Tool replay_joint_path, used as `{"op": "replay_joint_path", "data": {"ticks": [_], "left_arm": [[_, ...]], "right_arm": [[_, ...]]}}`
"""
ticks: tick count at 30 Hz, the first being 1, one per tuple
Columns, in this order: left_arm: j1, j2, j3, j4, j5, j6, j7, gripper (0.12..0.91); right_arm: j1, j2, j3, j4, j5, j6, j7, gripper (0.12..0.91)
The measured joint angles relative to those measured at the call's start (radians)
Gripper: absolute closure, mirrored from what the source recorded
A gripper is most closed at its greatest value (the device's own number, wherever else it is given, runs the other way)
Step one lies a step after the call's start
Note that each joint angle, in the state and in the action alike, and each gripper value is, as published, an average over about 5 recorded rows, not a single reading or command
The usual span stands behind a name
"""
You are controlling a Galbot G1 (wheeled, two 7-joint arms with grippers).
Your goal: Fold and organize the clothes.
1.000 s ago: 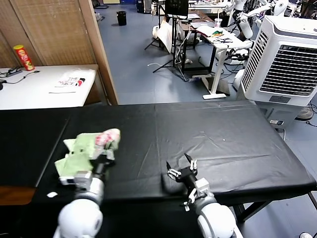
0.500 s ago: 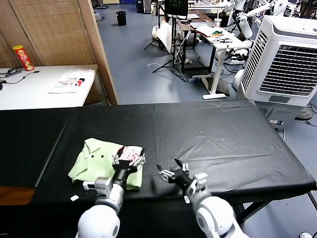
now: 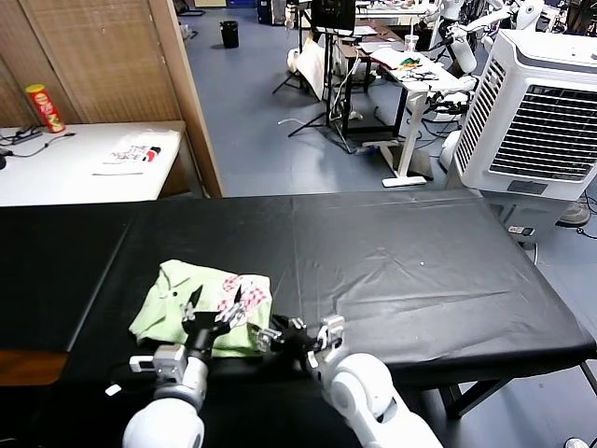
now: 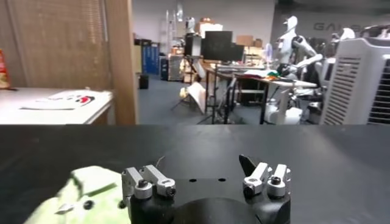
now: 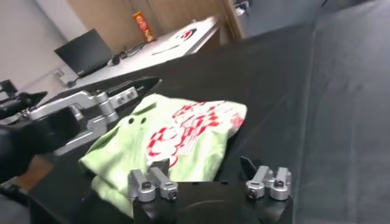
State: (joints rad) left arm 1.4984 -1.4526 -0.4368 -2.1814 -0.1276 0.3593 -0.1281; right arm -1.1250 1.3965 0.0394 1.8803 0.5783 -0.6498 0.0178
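With the T-shirt (image 3: pixel 201 301) lying folded near the black table's (image 3: pixel 420 271) front-left edge, the left gripper (image 3: pixel 214 305) hovers over it wide open and empty while the right gripper (image 3: pixel 270 333), part-open and empty, sits beside its hem, so a neatening regrasp likely comes next.

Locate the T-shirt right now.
In the head view, the T-shirt lies folded on the black table, near its front edge on the robot's left.

Robotics lab / open workshop floor. Black-draped work table (image 3: pixel 392 252) up front, big white air cooler (image 3: pixel 536 107) far right, desks with a monitor (image 3: pixel 333 14), other white robot arms (image 3: pixel 485 21) at the far end, blue floor (image 3: pixel 270 131).
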Motion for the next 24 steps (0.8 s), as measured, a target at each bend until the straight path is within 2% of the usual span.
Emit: {"op": "replay_joint_path", "data": {"ticks": [6, 9, 14, 21, 24], "left_arm": [[0.007, 0.001, -0.010, 0.004, -0.002, -0.009, -0.012, 0.232], [0.000, 0.002, -0.013, 0.012, -0.006, -0.011, -0.014, 0.232], [-0.013, 0.012, -0.022, 0.024, -0.027, -0.012, -0.018, 0.232], [-0.019, 0.041, -0.040, 0.042, -0.066, -0.017, -0.036, 0.232], [-0.017, 0.051, -0.041, 0.046, -0.074, -0.021, -0.042, 0.232]], "right_arm": [[-0.026, -0.017, 0.019, 0.026, -0.047, 0.029, -0.020, 0.780], [-0.048, -0.036, 0.039, 0.049, -0.083, 0.046, -0.032, 0.877], [-0.094, -0.088, 0.087, 0.094, -0.153, 0.080, -0.064, 0.889], [-0.204, -0.203, 0.189, 0.147, -0.297, 0.194, -0.177, 0.889], [-0.253, -0.244, 0.229, 0.146, -0.365, 0.260, -0.205, 0.889]]}}
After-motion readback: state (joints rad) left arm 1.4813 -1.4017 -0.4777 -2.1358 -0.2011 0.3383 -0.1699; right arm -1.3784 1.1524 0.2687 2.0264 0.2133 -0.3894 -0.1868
